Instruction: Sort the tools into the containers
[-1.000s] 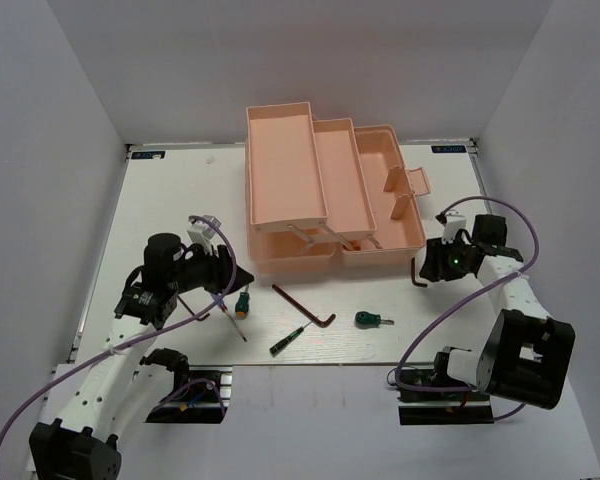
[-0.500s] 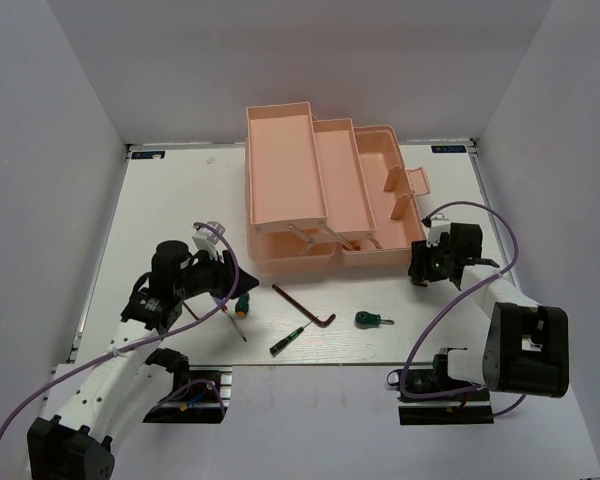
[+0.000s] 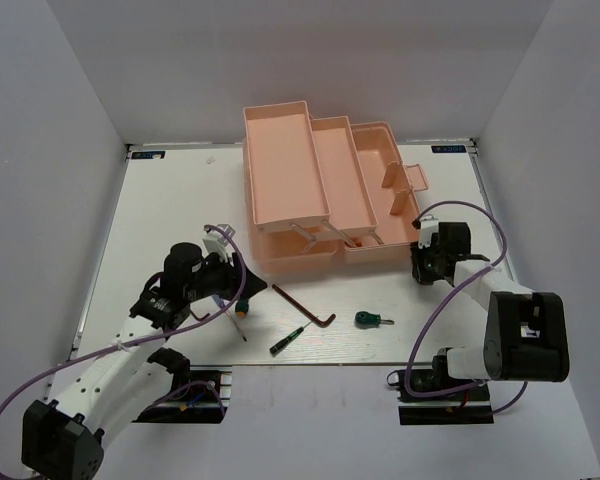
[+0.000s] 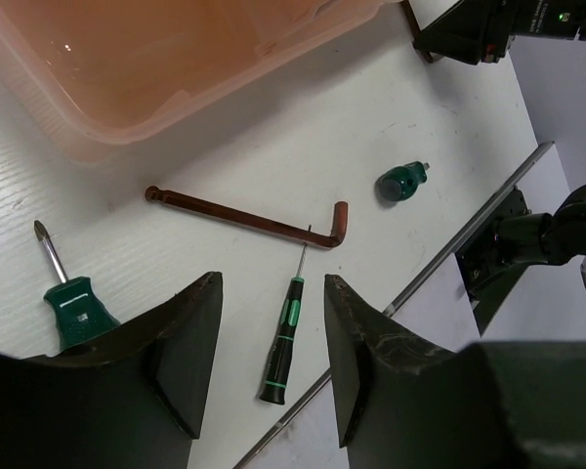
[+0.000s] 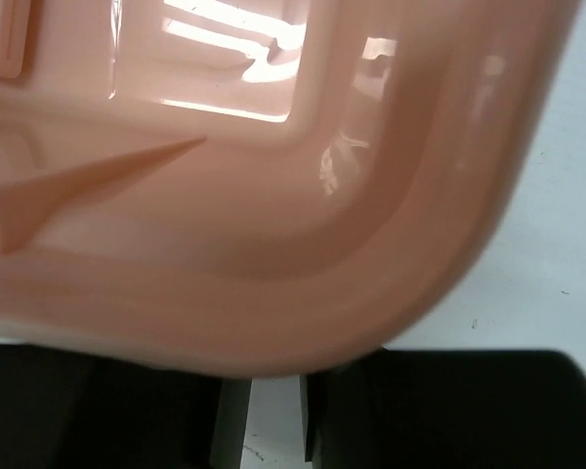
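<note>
- From above you see the toolbox (image 3: 285, 262) standing open at the far middle of the table (image 3: 170, 200), its trays stepped out. Several tools lie on the table just in front of it, between the two arms.
- The left gripper (image 3: 236, 288) hovers at the left end of that row. Its own camera shows the jaws wide apart and holding nothing (image 4: 273, 362) — something the top view is too small to show.
- The hex key (image 3: 302, 304) has its long arm running from far-left to near-right, with the short leg bent at the right end. The left wrist view adds its rust-brown colour (image 4: 244, 210).
- The slim screwdriver (image 3: 288, 340) lies near the hex key, black-and-green handle nearest you, tip aimed far-right at the key's bend (image 4: 285, 332).
- The stubby screwdriver (image 3: 368, 320) lies rightmost, its axis left to right with the tip pointing right (image 4: 402, 182).
- Of the green screwdriver (image 3: 242, 304), only the handle shows from above, just beside the left fingertips. The wrist view shows its silver cross-tip shaft pointing away from the camera (image 4: 73, 293).
- The right gripper (image 3: 421, 265) sits against the toolbox's near right corner. Its camera is filled by that pink wall (image 5: 273, 274); the jaws (image 5: 264, 430) leave only a thin slit — you cannot tell whether they pinch anything.
</note>
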Robot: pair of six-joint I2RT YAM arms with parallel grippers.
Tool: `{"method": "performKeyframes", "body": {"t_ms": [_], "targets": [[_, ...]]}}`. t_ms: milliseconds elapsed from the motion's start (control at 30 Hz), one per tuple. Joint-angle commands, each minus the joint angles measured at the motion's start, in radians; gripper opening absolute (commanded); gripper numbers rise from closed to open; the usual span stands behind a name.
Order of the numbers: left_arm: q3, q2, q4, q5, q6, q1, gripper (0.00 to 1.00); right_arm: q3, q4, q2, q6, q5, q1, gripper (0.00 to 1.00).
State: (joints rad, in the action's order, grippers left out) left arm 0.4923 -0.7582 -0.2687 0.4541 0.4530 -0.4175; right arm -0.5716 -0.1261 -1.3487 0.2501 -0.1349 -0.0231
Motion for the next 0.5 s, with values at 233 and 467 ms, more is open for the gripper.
{"method": "performKeyframes", "body": {"t_ms": [233, 467], "targets": [[0.019, -0.022, 0.031, -0.054, 0.035, -0.079, 0.55, -0.005, -0.213, 0.092, 0.037, 0.029, -0.029, 0.1], [0.058, -0.113, 0.052, -0.088, 0.035, -0.174, 0.53, -0.137, -0.516, 0.186, 0.07, -0.086, -0.023, 0.0]]}}
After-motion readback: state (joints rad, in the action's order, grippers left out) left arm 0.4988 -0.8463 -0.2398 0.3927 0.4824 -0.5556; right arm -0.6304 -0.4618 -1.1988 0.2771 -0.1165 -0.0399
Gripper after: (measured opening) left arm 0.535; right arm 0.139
